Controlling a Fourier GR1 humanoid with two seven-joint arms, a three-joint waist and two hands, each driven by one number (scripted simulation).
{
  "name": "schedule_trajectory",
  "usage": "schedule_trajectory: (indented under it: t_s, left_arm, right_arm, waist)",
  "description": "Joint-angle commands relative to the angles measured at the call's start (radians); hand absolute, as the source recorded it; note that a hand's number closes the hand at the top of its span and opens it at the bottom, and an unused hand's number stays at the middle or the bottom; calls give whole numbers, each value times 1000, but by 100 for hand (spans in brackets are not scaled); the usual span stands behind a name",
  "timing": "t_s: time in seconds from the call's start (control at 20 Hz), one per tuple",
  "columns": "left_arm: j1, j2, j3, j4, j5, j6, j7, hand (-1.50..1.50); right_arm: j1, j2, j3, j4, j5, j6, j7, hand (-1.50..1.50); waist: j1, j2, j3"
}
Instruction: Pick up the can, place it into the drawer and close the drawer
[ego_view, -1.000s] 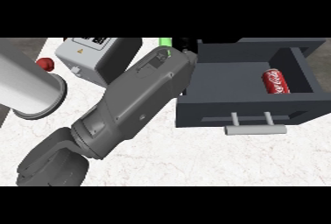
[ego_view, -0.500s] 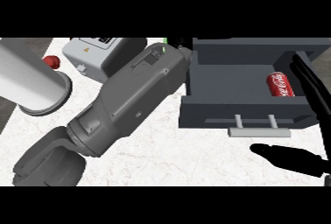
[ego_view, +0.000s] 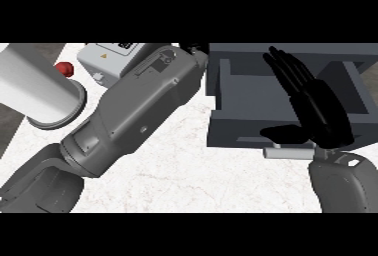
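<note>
The dark grey drawer (ego_view: 240, 102) stands pulled out at the upper right, its pale handle (ego_view: 286, 152) on the near front. My right hand (ego_view: 314, 102) is open with straight fingers pointing away, laid over the drawer's right part, thumb (ego_view: 284, 133) at the front wall. The can is hidden behind that hand. My left forearm (ego_view: 136, 115) runs from the lower left up to the drawer's left back corner. Only a black sliver of the left hand (ego_view: 194, 48) shows there.
A white cylinder (ego_view: 37, 95) lies at the left edge. Beside it are a red knob (ego_view: 65, 68) and a light grey box (ego_view: 109, 59) with a warning label. The marble counter (ego_view: 192, 180) shows between the two arms.
My right hand has come up from the lower right and now lies over the drawer, covering the red can. The left forearm has shifted a little to the left.
</note>
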Motion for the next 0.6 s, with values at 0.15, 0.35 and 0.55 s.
schedule_trajectory:
  t_s: [0.15, 0.35, 0.55]
  left_arm:
    - [48, 98, -26, -106, -48, 13, 72, -150]
    - [113, 127, -9, -167, -65, 27, 76, -150]
    - [122, 210, -11, -264, -77, 23, 157, -150]
  right_arm:
    - [-138, 5, 38, 346, 188, -169, -9, -150]
    - [-196, 32, 23, 542, 221, -286, -39, -150]
    - [-253, 21, -23, 721, 238, -402, -74, -150]
  waist:
    - [20, -3, 0]
    - [10, -1, 1]
    - [15, -2, 1]
